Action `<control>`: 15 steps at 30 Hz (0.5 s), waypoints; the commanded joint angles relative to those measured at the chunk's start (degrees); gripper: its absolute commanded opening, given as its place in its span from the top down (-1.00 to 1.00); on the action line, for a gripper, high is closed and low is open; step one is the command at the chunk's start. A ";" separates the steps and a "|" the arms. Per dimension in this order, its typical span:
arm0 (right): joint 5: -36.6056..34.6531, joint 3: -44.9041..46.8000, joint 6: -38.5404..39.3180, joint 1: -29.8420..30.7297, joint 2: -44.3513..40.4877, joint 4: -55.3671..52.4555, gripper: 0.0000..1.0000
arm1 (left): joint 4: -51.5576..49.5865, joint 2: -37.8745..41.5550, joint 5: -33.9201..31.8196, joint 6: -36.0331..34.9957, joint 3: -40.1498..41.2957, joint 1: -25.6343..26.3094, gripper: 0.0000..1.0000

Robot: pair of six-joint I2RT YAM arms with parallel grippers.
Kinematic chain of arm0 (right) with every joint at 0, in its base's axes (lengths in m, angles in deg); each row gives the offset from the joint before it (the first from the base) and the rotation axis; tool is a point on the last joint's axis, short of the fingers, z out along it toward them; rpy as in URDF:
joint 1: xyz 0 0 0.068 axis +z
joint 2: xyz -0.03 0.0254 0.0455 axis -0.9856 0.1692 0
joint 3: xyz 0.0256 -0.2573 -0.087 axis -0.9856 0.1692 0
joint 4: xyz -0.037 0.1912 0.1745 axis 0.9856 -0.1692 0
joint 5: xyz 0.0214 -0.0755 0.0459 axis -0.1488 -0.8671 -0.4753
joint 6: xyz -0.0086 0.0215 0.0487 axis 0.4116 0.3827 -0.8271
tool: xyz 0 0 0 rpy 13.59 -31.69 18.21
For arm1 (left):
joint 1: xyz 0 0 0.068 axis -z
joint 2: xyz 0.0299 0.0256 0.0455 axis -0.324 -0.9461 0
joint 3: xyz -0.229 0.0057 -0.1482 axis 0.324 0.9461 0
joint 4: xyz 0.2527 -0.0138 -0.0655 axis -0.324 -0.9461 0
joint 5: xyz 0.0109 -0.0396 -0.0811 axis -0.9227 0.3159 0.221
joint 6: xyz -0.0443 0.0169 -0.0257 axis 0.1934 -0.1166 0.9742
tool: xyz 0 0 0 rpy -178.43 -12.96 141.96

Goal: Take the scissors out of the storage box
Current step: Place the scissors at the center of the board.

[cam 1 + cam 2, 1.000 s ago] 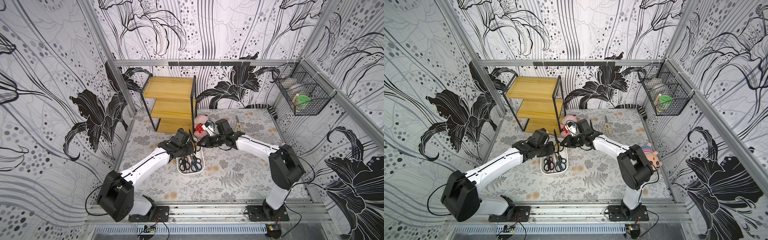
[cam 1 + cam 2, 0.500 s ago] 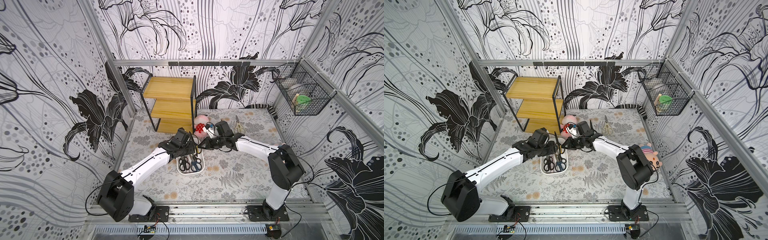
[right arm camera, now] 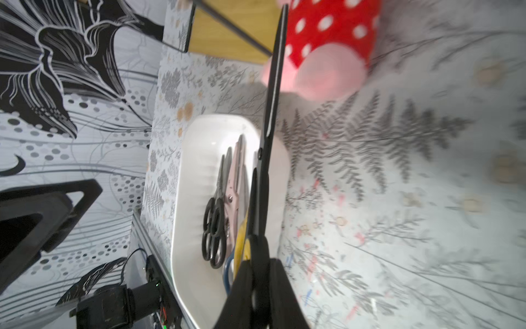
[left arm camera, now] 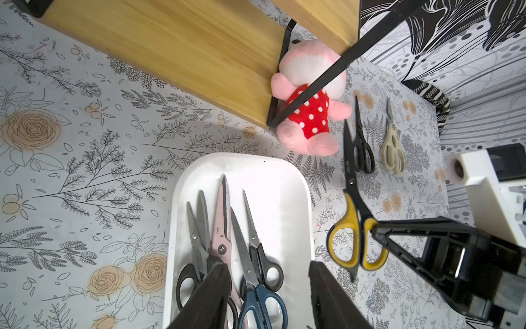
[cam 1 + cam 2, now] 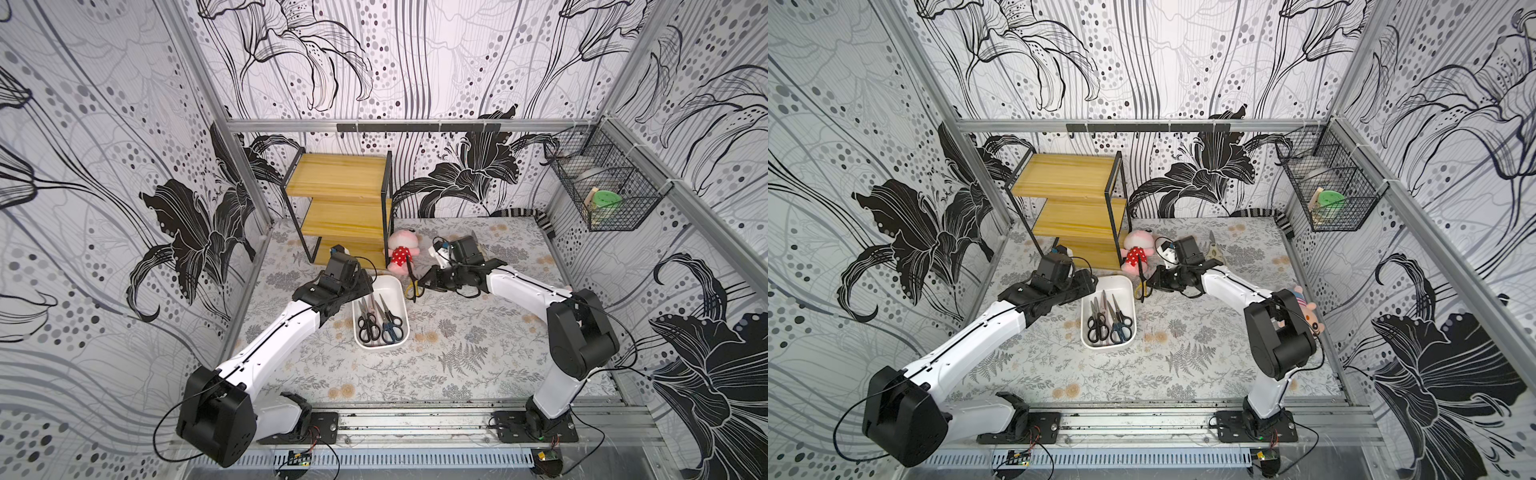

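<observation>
Left pincer (image 4: 269, 272): released. Its two fingers (image 4: 216, 287) stand apart above the handle end of the storage box (image 4: 273, 182) and grasp nothing.

Right pincer (image 3: 260, 265): clenched on the yellow-black scissors (image 4: 350, 182). My fingertips pinch one yellow handle loop. The blades are closed and point toward the pink plush toy (image 4: 307, 114).

Position of the held pair: outside the box, just beside its long wall on my right side, over the floral mat (image 4: 99, 171). A shadow lies on the mat under the handles. The blade tip is raised off the mat.

Contents of the box: four pairs, side by side, with handles toward my bases.
- black-handled scissors (image 4: 196, 242)
- pale pink scissors (image 4: 220, 228)
- blue-handled scissors (image 4: 242, 247)
- a second black-handled pair (image 4: 260, 256)

Already on the mat, beyond the plush toy and well apart from the box:
- a small black pair (image 4: 361, 142)
- a cream pair (image 4: 392, 148) beside it, blades pointing the same way

In both top views the box sits between my two wrists, in front of the wooden shelf (image 5: 340, 195).
</observation>
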 commanded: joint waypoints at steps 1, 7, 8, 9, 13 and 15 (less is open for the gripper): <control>-3.78 -2.59 1.81 -2.56 -0.69 -1.26 0.83 | 3.55 0.55 0.24 0.50 1.70 -0.36 -0.02; -8.72 -10.93 2.98 -3.47 6.48 -3.34 0.82 | 3.26 0.41 1.31 0.43 1.59 -0.41 -0.02; -9.20 -11.53 2.60 -3.78 7.39 -2.89 0.83 | 3.04 0.65 1.06 0.34 1.59 -0.46 -0.02; -9.10 -11.88 2.35 -4.09 8.19 -2.27 0.83 | 2.97 1.02 0.84 0.39 1.71 -0.49 -0.02; -7.89 -15.23 2.23 -5.69 12.64 -2.34 0.83 | 2.99 2.46 -0.09 0.11 2.69 -0.54 -0.01; -7.13 -15.87 2.08 -6.52 13.95 -2.09 0.83 | 2.78 2.82 -0.28 0.15 2.95 -0.67 -0.01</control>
